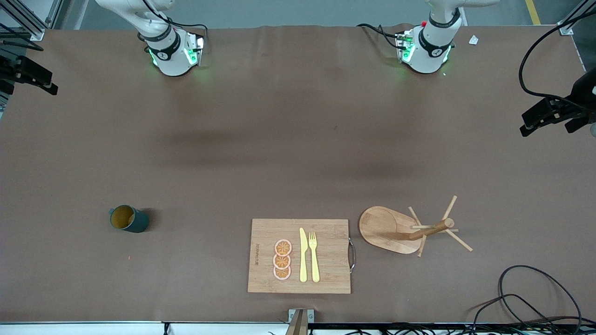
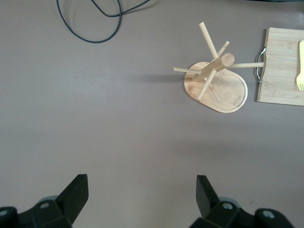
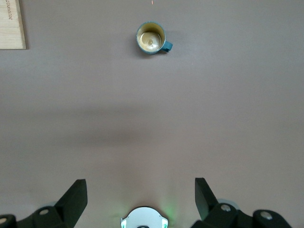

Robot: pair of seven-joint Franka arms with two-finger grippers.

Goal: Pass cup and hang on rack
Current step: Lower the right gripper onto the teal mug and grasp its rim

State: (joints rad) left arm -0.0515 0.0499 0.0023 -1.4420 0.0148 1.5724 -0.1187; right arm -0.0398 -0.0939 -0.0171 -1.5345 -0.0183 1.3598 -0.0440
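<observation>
Nearest the front camera lies the bamboo cutting board (image 1: 299, 256); beside it stands the rack (image 1: 409, 229), and toward the right arm's end the cup (image 1: 129, 219) sits upright. Both grippers hang high, right gripper (image 3: 141, 190) and left gripper (image 2: 142, 187) spread wide, empty. That small handle could miss a thin peg, and a ribbed wall could slip at handover.

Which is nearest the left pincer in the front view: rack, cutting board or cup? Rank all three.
Ranked from the left pincer, open at its arm's end:
1. rack, at the left arm's end.
2. cutting board, mid-table beside the rack.
3. cup, at the right arm's end.
</observation>
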